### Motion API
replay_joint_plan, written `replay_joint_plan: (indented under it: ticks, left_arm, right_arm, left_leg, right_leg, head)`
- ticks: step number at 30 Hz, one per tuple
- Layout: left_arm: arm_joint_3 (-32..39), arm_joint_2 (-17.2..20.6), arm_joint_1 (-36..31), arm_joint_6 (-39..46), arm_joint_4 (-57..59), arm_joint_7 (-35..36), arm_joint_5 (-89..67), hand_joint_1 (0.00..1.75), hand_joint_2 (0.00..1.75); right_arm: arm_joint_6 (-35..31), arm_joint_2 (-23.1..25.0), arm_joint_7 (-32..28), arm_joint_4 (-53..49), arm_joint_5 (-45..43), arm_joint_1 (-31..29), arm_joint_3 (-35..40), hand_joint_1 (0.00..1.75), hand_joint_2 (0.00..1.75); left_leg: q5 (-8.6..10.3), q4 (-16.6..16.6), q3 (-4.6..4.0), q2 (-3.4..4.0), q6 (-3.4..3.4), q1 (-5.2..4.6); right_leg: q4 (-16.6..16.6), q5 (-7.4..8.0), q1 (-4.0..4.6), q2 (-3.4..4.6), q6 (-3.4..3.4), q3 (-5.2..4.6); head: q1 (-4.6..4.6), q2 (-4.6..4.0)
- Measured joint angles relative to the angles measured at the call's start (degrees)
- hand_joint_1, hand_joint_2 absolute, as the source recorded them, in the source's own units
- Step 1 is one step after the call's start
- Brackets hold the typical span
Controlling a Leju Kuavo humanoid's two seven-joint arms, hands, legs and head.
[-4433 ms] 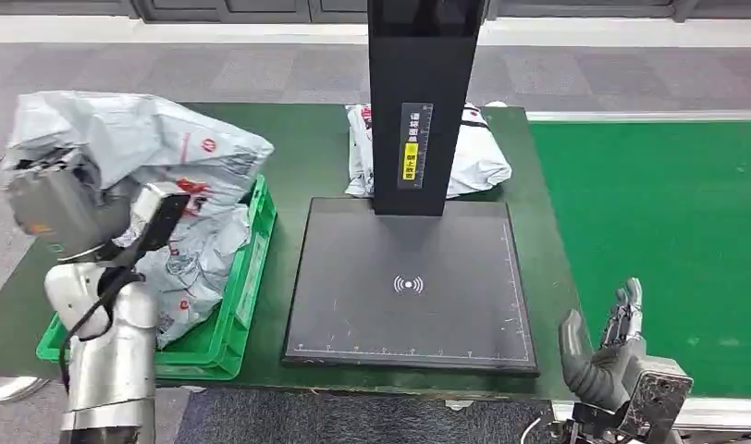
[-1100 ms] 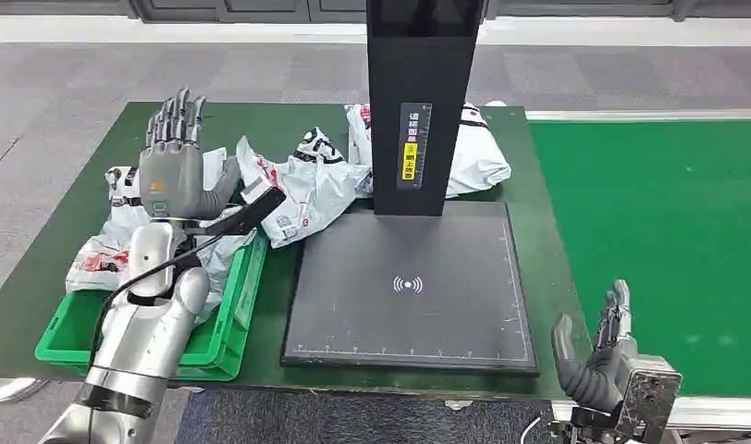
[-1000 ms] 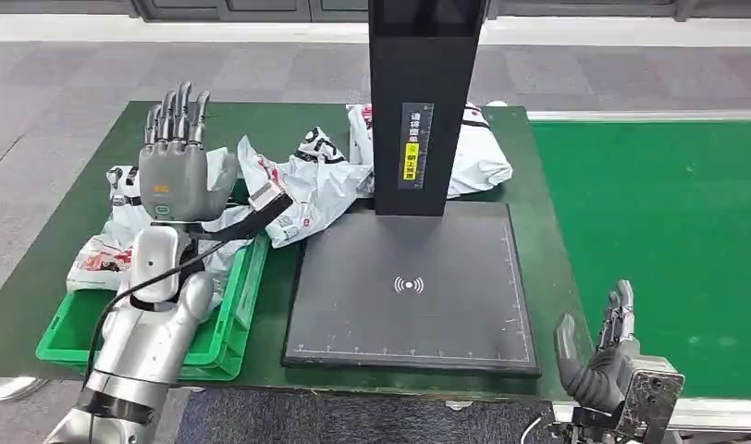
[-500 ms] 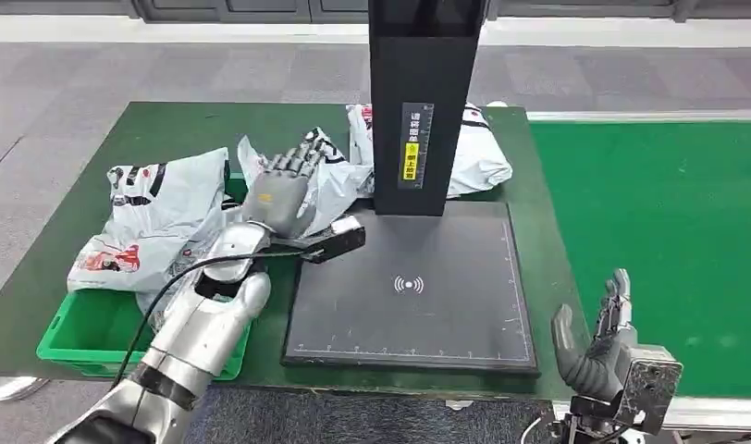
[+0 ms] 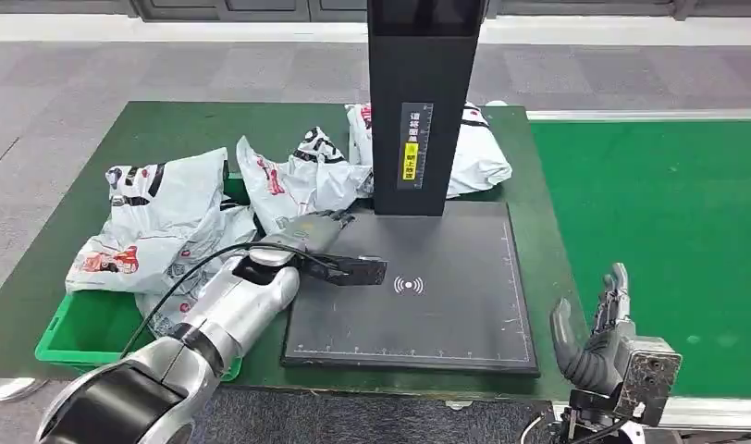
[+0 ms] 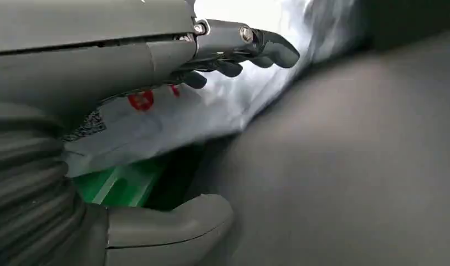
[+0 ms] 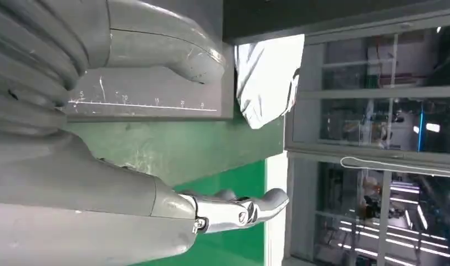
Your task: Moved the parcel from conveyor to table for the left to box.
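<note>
Parcel: the crumpled white plastic mailer parcel (image 5: 302, 185) lies on the green table (image 5: 159, 129), just beside the far left corner of the black scanner platform (image 5: 446, 296); its long axis runs slantwise, one end toward the table's far left, the other toward the black scanner column (image 5: 418, 102).
Left hand: the left hand (image 5: 307, 231) lies low at the platform's left edge, just under the parcel's near end, fingers apart and gripping nothing.
Left wrist view: the left hand's fingers (image 6: 234, 44) reach over the white plastic; whether they touch it I cannot tell. A strip of the green plastic crate (image 6: 120, 185) shows beneath the parcel's edge, next to the dark platform.
Right hand: the right hand (image 5: 598, 338) is upright off the table's near right corner, beside the green conveyor belt (image 5: 668, 213), fingers loosely spread, empty.
Right wrist view: the platform's ruled right edge and, beyond it, a white bag (image 7: 267, 77).
Other bags: grey-white mailer bags (image 5: 154, 222) heaped over the crate at the table's left edge.
</note>
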Motion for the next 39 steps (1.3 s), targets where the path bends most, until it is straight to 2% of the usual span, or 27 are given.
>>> replay_joint_plan:
  ticks: [4, 12, 18, 25, 26, 27, 31, 39]
  left_arm:
    - [-0.2, 0.1, -1.0, -1.8, 2.9, 3.5, -0.4, 0.00, 1.75]
    - [-1.9, 1.8, -1.9, 0.9, 5.5, 18.7, -6.5, 0.00, 1.75]
    - [-3.0, 3.2, -2.0, 3.4, 6.2, 22.1, -8.5, 0.00, 1.75]
    - [-3.4, 4.0, -2.0, 3.6, 6.4, 22.4, -8.9, 0.00, 1.75]
    - [-3.5, 4.0, -2.0, 3.6, 6.4, 22.4, -8.9, 0.98, 1.75]
    - [-3.5, 4.0, -2.0, 3.7, 6.4, 22.5, -8.9, 1.75, 1.75]
    - [-3.6, 4.2, -2.0, 6.9, 6.4, 23.8, -10.1, 1.75, 1.75]
    - [-3.6, 4.7, -0.6, 26.3, 1.9, 25.6, -13.9, 1.75, 1.75]
  right_arm:
    - [-0.7, 0.0, 0.0, 0.0, 0.0, 0.0, 0.0, 0.00, 1.75]
    - [-2.3, 0.0, 0.0, 0.0, 0.0, 0.1, 0.0, 0.00, 1.75]
    - [-2.7, 0.0, 0.0, 0.0, -0.1, 0.1, 0.0, 0.00, 1.75]
    - [-2.7, 0.0, -0.1, 0.3, -0.1, 0.1, 0.0, 0.00, 1.75]
    - [-2.7, 0.0, -0.1, 0.4, -0.1, 0.1, 0.0, 0.00, 1.75]
    - [-2.7, 0.0, -0.1, 0.5, -0.1, 0.1, 0.0, 0.00, 1.75]
    - [-3.1, 0.0, -0.1, 1.0, -0.6, 0.0, 0.0, 0.00, 1.75]
    - [-3.5, 0.0, -0.1, 1.4, -0.8, -0.1, 0.0, 0.00, 1.75]
  left_leg:
    - [0.01, 0.0, 0.00, -0.01, 0.00, 0.00]
    - [0.01, 0.0, 0.00, 0.02, -0.01, 0.01]
    - [0.01, 0.0, 0.00, 0.04, -0.01, 0.01]
    - [0.01, 0.0, -0.01, 0.04, -0.01, 0.01]
    - [0.01, 0.0, -0.02, 0.04, -0.01, 0.01]
    - [0.01, 0.0, -0.02, 0.04, -0.01, 0.01]
    - [0.01, 0.0, -0.03, 0.04, -0.01, 0.01]
    - [0.01, 0.0, -0.06, -0.02, -0.01, 0.01]
  right_leg:
    - [0.0, 0.00, 0.00, -0.01, 0.00, 0.01]
    - [0.0, 0.00, 0.01, 0.03, 0.00, 0.00]
    - [0.0, 0.00, 0.02, 0.07, -0.01, -0.03]
    - [0.0, 0.00, 0.02, 0.08, -0.01, -0.05]
    - [0.0, 0.00, 0.02, 0.08, -0.01, -0.05]
    - [0.0, 0.00, 0.02, 0.07, -0.01, -0.05]
    - [0.0, 0.01, 0.02, 0.07, 0.00, -0.05]
    - [0.0, 0.00, 0.01, 0.02, -0.01, -0.05]
  head:
    - [0.00, 0.00]
    - [-0.02, 0.02]
    - [-0.02, 0.00]
    - [-0.02, 0.02]
    - [-0.02, 0.02]
    - [-0.02, 0.02]
    - [-0.02, 0.02]
    - [-0.02, 0.00]
